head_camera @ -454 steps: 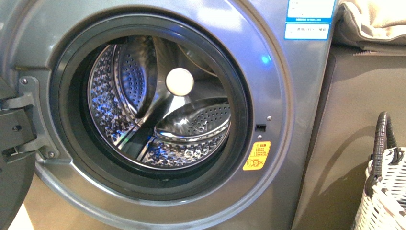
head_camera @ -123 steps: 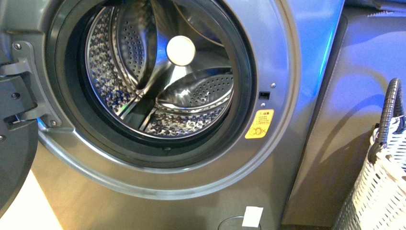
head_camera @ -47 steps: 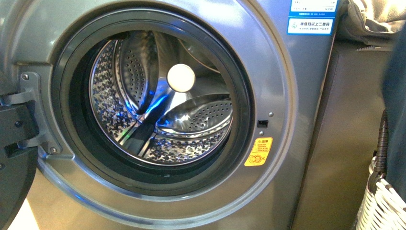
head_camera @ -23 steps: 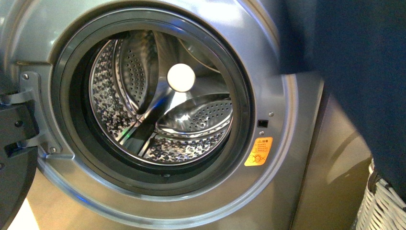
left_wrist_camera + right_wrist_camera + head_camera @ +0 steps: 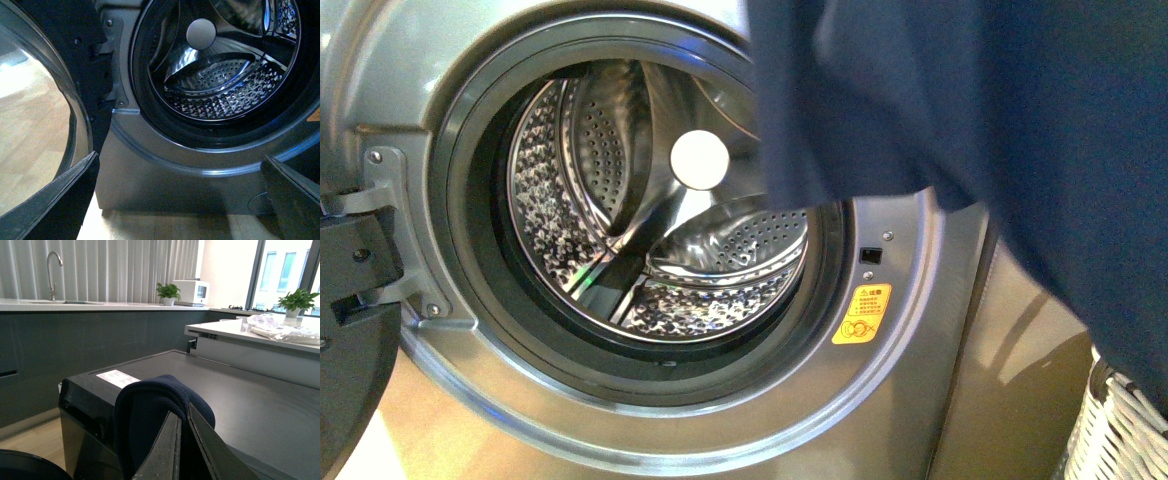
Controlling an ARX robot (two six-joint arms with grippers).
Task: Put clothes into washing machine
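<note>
Navy garment point(image 5: 1020, 120) now overhangs the washing machine point(image 5: 910, 340) at two o'clock (right gripper point(image 5: 182, 412) clenches it, left gripper point(image 5: 179, 165) splayed); woven basket point(image 5: 1120, 438) at five.

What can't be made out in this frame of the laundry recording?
Front view: the clothes hang near the camera, hiding the washing machine's upper right front and most of the basket.
Right wrist view: the fabric drapes over the right gripper's fingertips, hiding where they pinch it.
Left wrist view: the drum's top is cut by the frame edge.
</note>
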